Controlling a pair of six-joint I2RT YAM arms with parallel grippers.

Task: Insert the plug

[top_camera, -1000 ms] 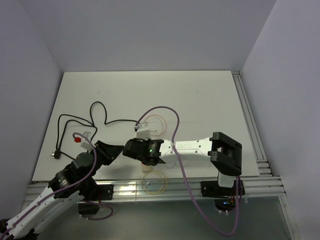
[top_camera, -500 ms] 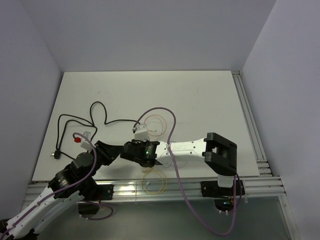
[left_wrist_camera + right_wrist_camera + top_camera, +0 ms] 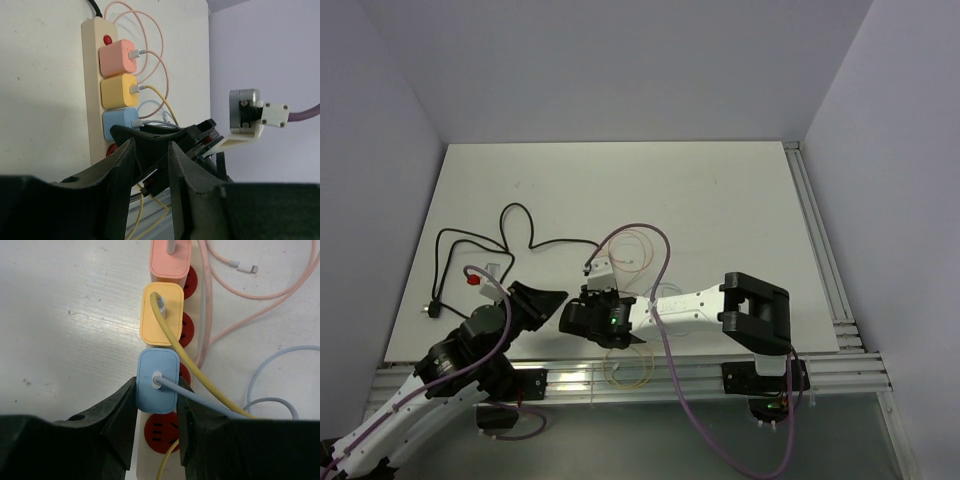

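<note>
Power strip [image 3: 92, 75] lies near the near edge of the table [image 3: 720, 200], left of centre, running near to far. A black cable [image 3: 470, 235] leaves its far end.

Three chargers sit in a row on it: pink charger [image 3: 162, 262] farthest, yellow charger [image 3: 150, 325] in the middle, blue charger [image 3: 150, 365] nearest. Each touches or nearly touches the next. The blue one looks level with the other two in the left wrist view, but I can't tell if it's fully seated. One red socket [image 3: 162, 427] just nearer than the blue one is uncovered.

Right gripper [image 3: 157, 390] is over the strip, clamped on the blue charger, one finger against its left side and one against its right. The blue cable [image 3: 280, 405] exits the charger's top face and runs off right between the fingers.

Left gripper [image 3: 151, 150] hovers just left of the right gripper and points at it. Its fingers are slightly parted with nothing between them, and it isn't touching the strip.

Yellow cable [image 3: 200, 380] passes just right of the blue charger heading right and near. Pink cable [image 3: 260, 292] loops on the table right of the strip, its free connector [image 3: 247, 267] lying loose.
</note>
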